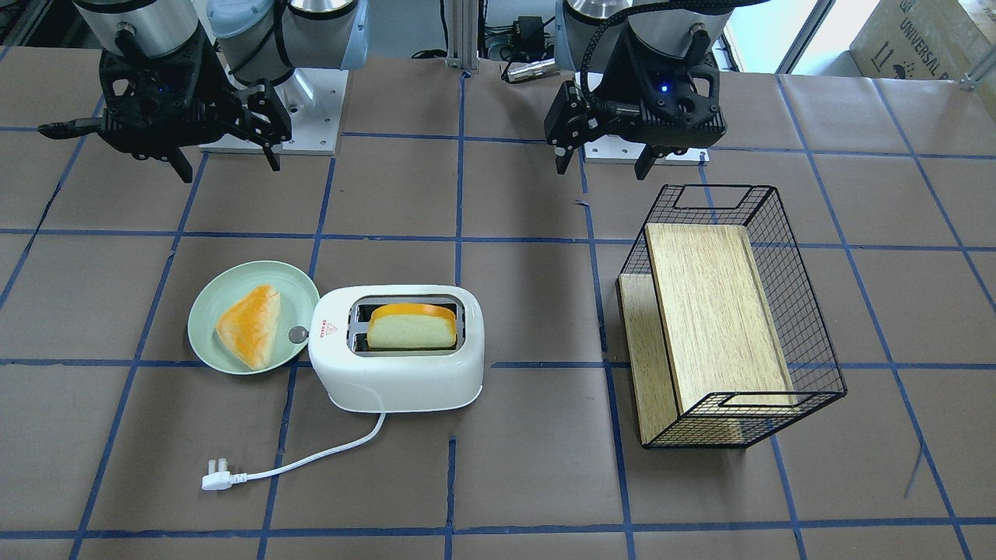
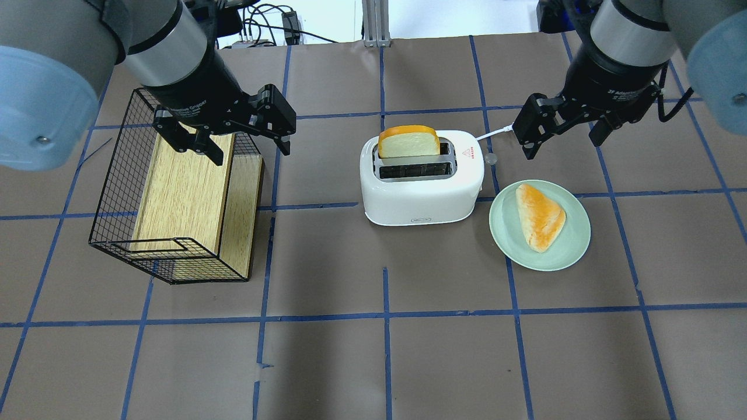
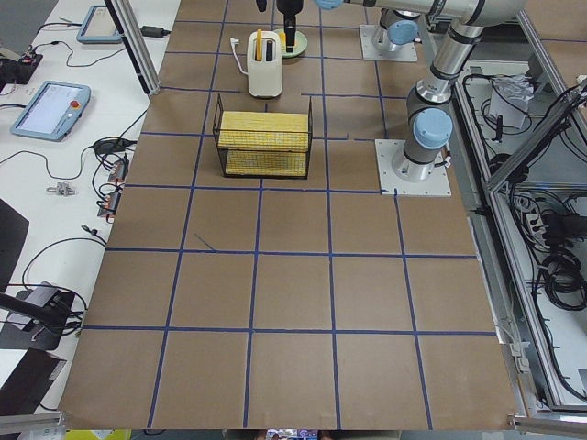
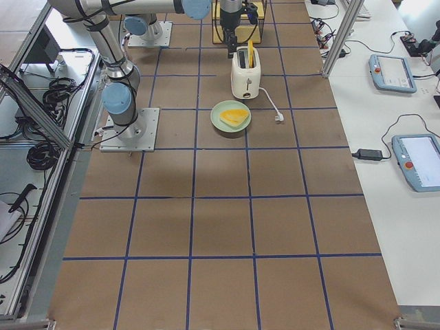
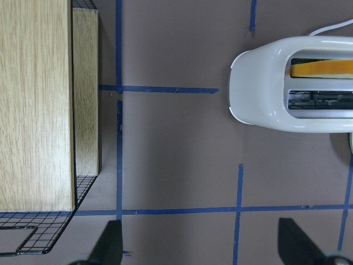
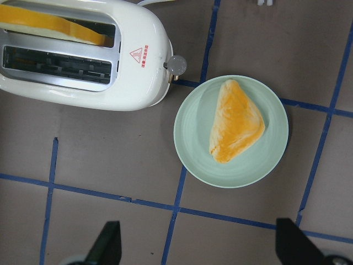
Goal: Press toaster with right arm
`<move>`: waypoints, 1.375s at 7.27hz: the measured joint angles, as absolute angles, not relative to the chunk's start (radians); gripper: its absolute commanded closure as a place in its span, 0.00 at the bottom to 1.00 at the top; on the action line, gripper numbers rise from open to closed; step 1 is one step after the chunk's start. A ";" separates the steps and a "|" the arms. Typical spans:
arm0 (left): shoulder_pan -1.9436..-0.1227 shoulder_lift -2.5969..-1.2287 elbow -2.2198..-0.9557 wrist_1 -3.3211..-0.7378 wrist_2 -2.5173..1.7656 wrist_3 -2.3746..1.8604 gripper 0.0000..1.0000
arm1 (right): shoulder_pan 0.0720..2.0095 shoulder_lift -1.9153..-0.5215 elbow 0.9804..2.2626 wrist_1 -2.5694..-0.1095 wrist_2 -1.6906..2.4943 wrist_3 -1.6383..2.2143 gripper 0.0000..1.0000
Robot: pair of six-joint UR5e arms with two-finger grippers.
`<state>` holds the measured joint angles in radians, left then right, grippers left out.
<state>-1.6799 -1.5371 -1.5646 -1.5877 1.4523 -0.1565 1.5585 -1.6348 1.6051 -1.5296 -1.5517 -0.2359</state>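
Observation:
The white toaster stands mid-table with a bread slice upright in its far slot. It also shows in the front view and the right wrist view. Its silver knob sticks out of the end facing the plate. My right gripper hangs open and empty above the table, beyond the knob end and to its right, not touching the toaster. In the front view the right gripper is at the upper left. My left gripper is open and empty over the wire basket's corner.
A green plate holding a triangular bun sits right beside the toaster's knob end. The toaster's white cord and plug trail on the operators' side. A black wire basket with a wooden box inside lies at the left.

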 measured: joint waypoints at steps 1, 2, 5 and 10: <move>-1.680 -1.537 -1.565 -1.588 1.453 -0.156 0.00 | 1.557 -1.626 1.606 -1.533 -1.554 -0.330 0.08; -1.681 -1.537 -1.565 -1.588 1.453 -0.156 0.00 | 1.558 -1.602 1.606 -1.535 -1.555 -0.456 0.08; -1.680 -1.537 -1.564 -1.588 1.452 -0.155 0.00 | 1.560 -1.503 1.604 -1.618 -1.556 -0.838 0.41; -1.680 -1.537 -1.565 -1.588 1.452 -0.156 0.00 | 1.565 -1.383 1.610 -1.832 -1.559 -1.353 0.90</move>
